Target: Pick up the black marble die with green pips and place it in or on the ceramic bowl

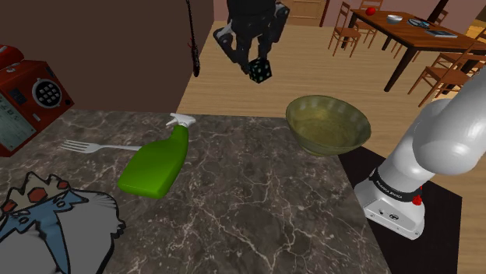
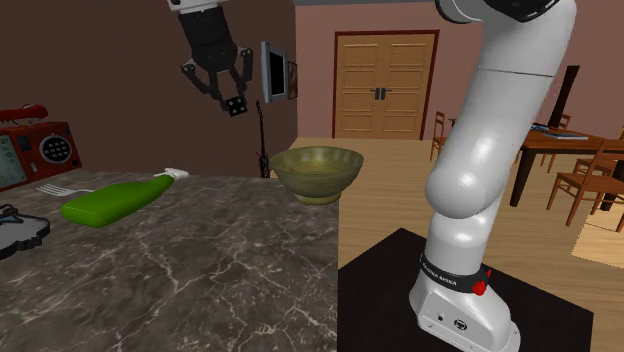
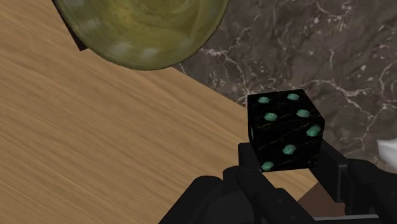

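**High over the far edge: carried, not yet delivered**

High above the dark veined marble surface (image 1: 257,210), the all-black two-finger pincer (image 1: 260,68) pinched the black marble die with green pips (image 1: 261,73) between its fingertips, well clear of everything beneath it. The olive-green ceramic bowl (image 1: 327,134) sat on the surface near its edge, lower than the die and toward the shoulder view's right. The second exterior view likewise put it down and to the right of the pincer. To my eye the next move hung on that relation: the die would need to go sideways over the bowl's mouth before coming down, since no bowl lay straight beneath it.

The wrist view made this plain where the others could not. Looking down past the die, I saw the pale wooden floor (image 3: 95,146) and the marble's edge, with the bowl's rim off beyond the fingers, not under them. It also showed both fingers pressed against opposite faces of the die. The shoulder view showed what lay off the path: a green spray bottle (image 1: 156,163) lying on its side and a silvery fork (image 1: 86,145), both well apart from the bowl.
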Tool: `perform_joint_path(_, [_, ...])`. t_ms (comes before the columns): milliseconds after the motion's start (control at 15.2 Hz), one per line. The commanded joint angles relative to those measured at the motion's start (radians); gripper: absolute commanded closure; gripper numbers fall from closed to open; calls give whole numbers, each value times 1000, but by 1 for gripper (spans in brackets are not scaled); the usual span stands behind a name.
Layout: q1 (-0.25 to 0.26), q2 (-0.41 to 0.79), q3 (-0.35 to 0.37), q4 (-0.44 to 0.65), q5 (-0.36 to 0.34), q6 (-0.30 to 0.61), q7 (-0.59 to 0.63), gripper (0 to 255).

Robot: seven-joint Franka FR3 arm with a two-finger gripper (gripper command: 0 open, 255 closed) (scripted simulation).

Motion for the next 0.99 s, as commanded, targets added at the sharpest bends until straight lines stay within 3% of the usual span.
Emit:
perform_joint_path(0, [-2,-105,-31,-91,58,18,-39,255])
perform_joint_path(330, [44,-338,-118,-277,155,16,-117,255])
perform_joint_path(726, [130,-601,-211,-461,217,-48,-182,255])
perform_joint_path(924, [138,-614,-208,-510,224,-13,-174,255])
